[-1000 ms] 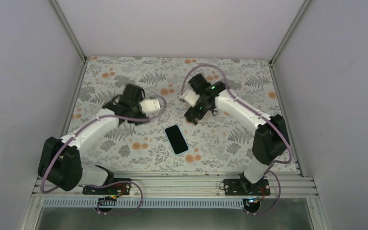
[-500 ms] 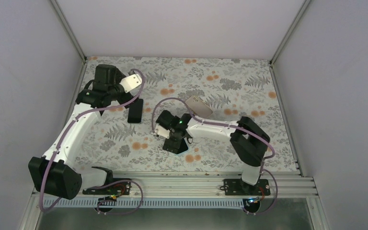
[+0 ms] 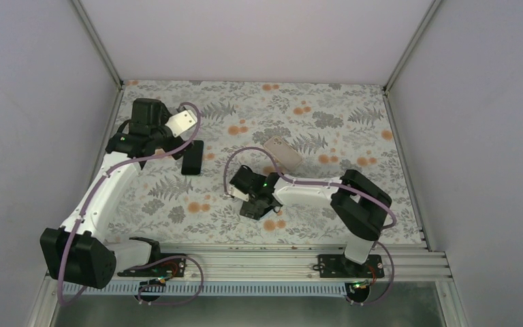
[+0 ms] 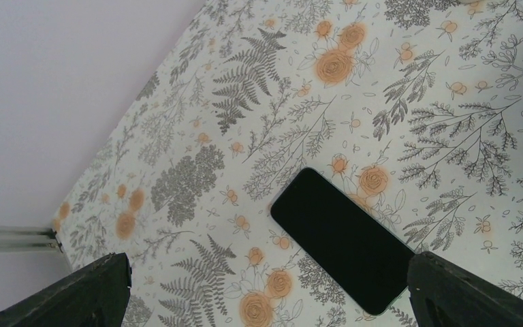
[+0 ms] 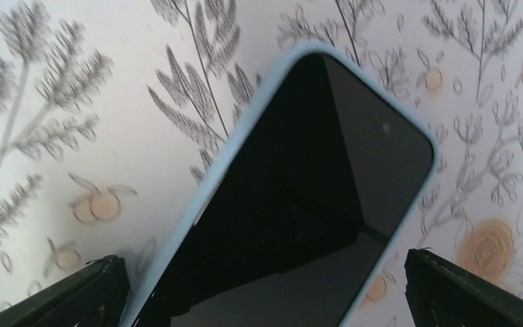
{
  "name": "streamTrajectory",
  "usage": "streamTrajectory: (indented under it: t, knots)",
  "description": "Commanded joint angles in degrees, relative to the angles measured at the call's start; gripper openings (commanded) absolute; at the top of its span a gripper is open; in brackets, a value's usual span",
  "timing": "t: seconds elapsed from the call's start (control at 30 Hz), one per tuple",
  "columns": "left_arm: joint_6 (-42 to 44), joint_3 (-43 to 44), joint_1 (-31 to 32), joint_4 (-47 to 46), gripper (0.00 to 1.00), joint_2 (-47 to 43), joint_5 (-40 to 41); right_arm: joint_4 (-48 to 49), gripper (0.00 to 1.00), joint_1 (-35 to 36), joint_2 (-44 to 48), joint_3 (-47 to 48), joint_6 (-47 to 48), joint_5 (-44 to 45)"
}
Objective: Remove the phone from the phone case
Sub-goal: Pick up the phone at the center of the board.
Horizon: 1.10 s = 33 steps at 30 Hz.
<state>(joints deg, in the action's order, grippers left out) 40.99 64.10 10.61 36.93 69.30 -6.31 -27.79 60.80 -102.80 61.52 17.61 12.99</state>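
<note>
A phone in a light blue case (image 5: 327,170) lies screen up on the flowered table (image 3: 327,109). My right gripper (image 3: 254,203) hangs low over it, jaws open, one finger (image 5: 54,296) on each side of it. In the top view the gripper hides most of the phone. A second, bare black phone (image 3: 192,157) lies at the left, also in the left wrist view (image 4: 344,238). My left gripper (image 3: 169,151) is open and empty high above it; in that view its right finger (image 4: 480,293) is by the phone's near corner.
A flat beige rectangular object (image 3: 282,152) lies behind the right gripper near the table's middle. The enclosure's walls and frame posts (image 3: 99,44) close in the table at the left, right and back.
One second ago only the cased phone lay between the raised arms. Now the right gripper is down over it, the left arm is at the far left, and the black phone and beige object are in view.
</note>
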Motion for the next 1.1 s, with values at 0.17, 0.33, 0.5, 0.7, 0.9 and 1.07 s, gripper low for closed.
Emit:
streamTrajectory:
  t: [0.17, 0.33, 0.5, 0.7, 0.9, 1.07]
  knots:
    - [-2.5, 0.3, -0.6, -1.2, 1.00, 1.4, -3.5, 1.4, 1.00, -3.6, 5.0, -7.4, 1.2, 2.4]
    - [-2.6, 0.6, -0.6, -0.7, 1.00, 2.2, -4.8, 0.7, 1.00, -8.3, 5.4, -7.7, 1.2, -2.4]
    - [-2.8, -0.3, -0.6, -1.0, 1.00, 2.2, -5.6, 1.0, 1.00, -11.3, 4.2, -8.3, 2.8, -4.8]
    - [-2.8, -1.1, -0.6, -0.7, 1.00, 2.2, -6.9, -0.2, 1.00, -13.7, 1.7, -7.6, 8.6, -11.9]
    - [-2.2, -1.4, -0.6, 0.4, 1.00, 2.7, -8.9, -3.3, 1.00, -14.8, -1.6, -4.4, 13.6, -19.2]
    - [-2.0, -0.3, -0.5, 3.8, 1.00, 2.9, -14.3, -5.9, 0.96, -15.9, -5.6, -2.0, 14.5, -20.8]
